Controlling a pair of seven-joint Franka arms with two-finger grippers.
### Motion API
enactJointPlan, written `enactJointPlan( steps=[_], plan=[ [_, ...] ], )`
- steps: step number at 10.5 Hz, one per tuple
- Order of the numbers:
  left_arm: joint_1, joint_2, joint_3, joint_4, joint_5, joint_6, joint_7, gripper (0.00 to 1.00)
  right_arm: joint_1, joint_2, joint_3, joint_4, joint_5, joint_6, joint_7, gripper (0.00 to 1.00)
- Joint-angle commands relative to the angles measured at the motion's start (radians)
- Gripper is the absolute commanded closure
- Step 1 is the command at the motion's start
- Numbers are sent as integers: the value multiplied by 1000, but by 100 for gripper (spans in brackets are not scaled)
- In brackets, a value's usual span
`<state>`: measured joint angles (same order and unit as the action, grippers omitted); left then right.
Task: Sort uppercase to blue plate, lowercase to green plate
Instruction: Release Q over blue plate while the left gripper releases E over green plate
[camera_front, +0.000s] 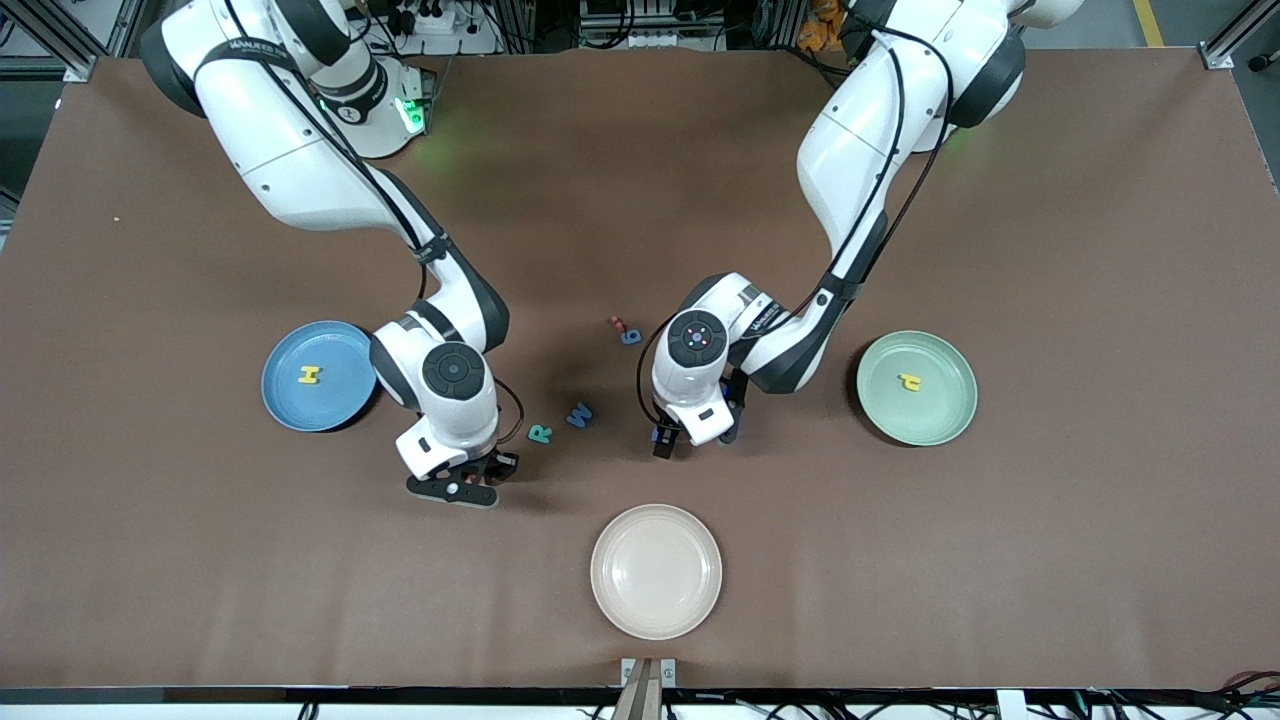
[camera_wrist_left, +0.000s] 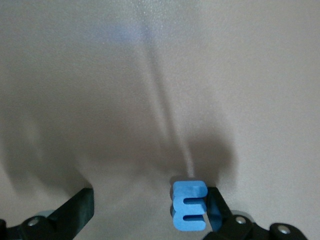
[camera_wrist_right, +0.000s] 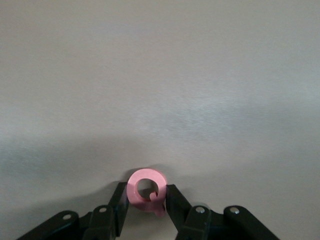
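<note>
Right end effector (camera_wrist_right: 146, 200) is clamped on the pinkish-red Q (camera_wrist_right: 146, 190), low over the tabletop (camera_front: 900, 560) beside the blue plate (camera_front: 290, 410); the ring sits squarely between both black fingers with its tail hanging down. Left end effector (camera_wrist_left: 150, 210) stands spread wide around the blue m (camera_wrist_left: 189, 205), with 1 finger (camera_wrist_left: 217, 210) touching the letter's side and the other finger well apart from it. For the right arm the sound move, as I judge it, is to lift straight up before travelling, so the soft foam does not drag, then carry over the blue plate and release low inside its rim beside the yellow H (camera_front: 310, 375). For the left arm, centring the m between the fingers before closing would stop it being shoved sideways; a light squeeze should do, since foam gives. Its goal, the green plate (camera_front: 950, 420), lies toward the left arm's end of the tabletop from the blue plate and already holds a yellow hooked letter (camera_front: 909, 381). All letters look like matte die-cut foam, thick and flat-faced; the plates are smooth, shallow and round with raised rims. Between the blue plate and the left end effector lie the teal-green R (camera_front: 540, 433) and blue W (camera_front: 580, 414); the blue g (camera_front: 631, 336) and a small red letter (camera_front: 617, 322) lie farther from the camera. A cream plate (camera_front: 655, 570) sits nearest the camera.
</note>
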<state>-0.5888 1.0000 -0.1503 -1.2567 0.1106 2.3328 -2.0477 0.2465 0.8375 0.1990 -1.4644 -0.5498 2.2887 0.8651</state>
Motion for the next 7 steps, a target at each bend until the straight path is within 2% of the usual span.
enactJointPlan(
  steps=[1,2,5,7],
  plan=[
    [-9,-1,12,-4,-23,-32,-16,90,-35,-92,19,-87,21,-49,-79,78],
    [-9,-1,12,-4,-19,-32,-14,100,-44,-156,19,-159,21,-49,-104,78],
    [-9,-4,14,-4,-11,-32,-12,100,-79,-412,8,-481,24,4,-179,78],
    [-8,-30,14,-9,6,-35,-11,100,-92,-571,-71,-726,24,142,-275,78]
  ],
)
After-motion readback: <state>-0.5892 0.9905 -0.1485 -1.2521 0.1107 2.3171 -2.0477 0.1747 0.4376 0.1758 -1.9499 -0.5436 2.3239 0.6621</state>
